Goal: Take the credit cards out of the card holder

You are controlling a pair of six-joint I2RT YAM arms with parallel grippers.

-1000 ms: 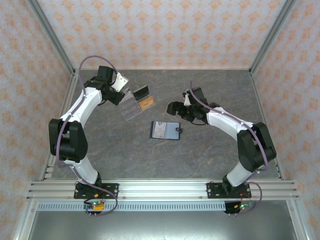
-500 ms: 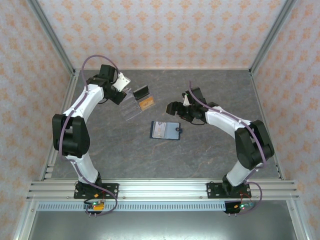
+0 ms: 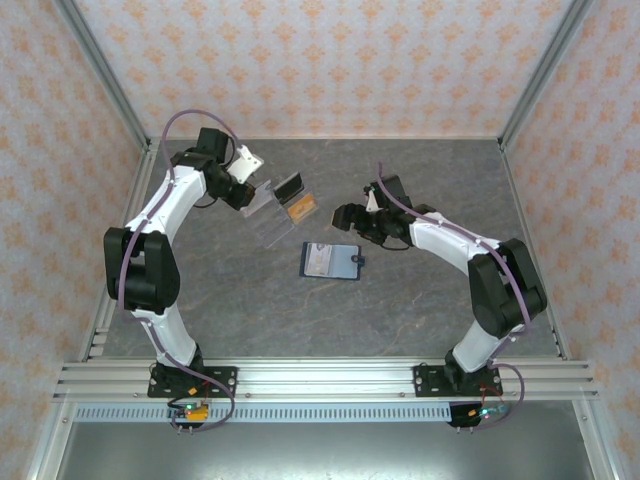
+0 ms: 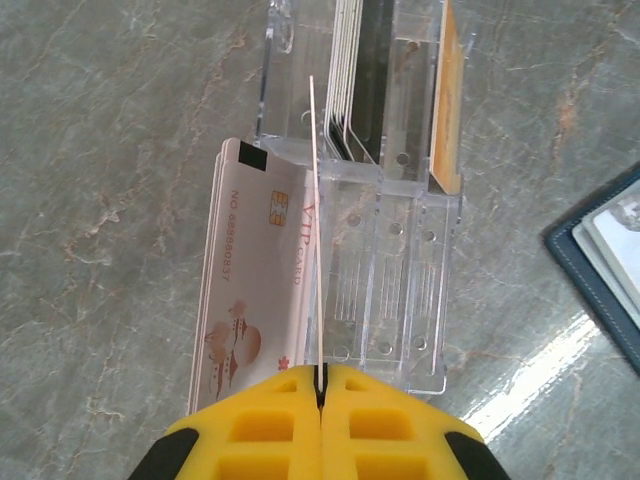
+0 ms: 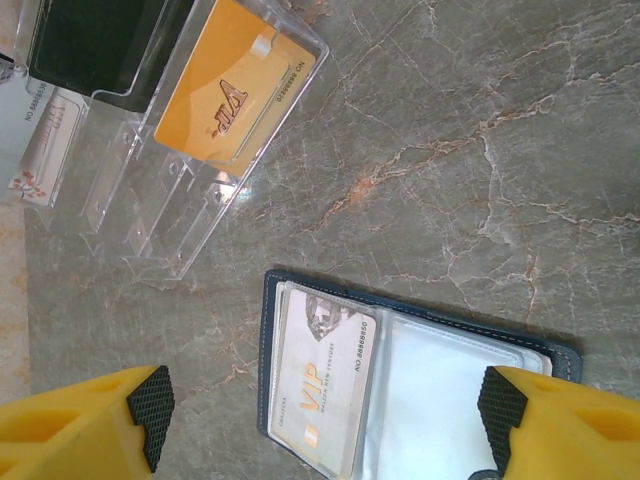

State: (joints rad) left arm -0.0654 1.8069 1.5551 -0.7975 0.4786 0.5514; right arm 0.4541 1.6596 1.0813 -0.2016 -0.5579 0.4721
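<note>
Nearest the arm bases, the wallet (image 5: 268,330) lies opened flat on the table (image 3: 420,300) with its pockets facing up, so a gripper can reach straight down into them. A cream card (image 5: 318,370) sits in its left clear pocket. The other pocket looks empty, so I judge the job mostly done, with this card left to pull. The right gripper (image 5: 325,405) hangs just above the wallet, fingers spread wide with nothing between them, apparently lined up for that card.

Farther back is a clear tiered stand (image 4: 400,300), which seems to serve as the parking place for pulled cards, each kept upright in a slot. An orange card (image 5: 235,95) leans in one tier and a black card (image 5: 90,45) in the tier behind. At the stand, the left gripper (image 4: 321,385) is clamped tight on a thin card (image 4: 315,230), held upright and edge-on, probably so it can slide down into a slot. Just beside it stands a white card (image 4: 255,300); I cannot tell whether that one sits in a slot.

The cream card reads "VIP" in gold, with "NO.68888850" along its edge. The orange card also reads "VIP", and its number begins "NO 8888". The white card shows a chip, "VIP CARD" and a number beginning "NO 688".
</note>
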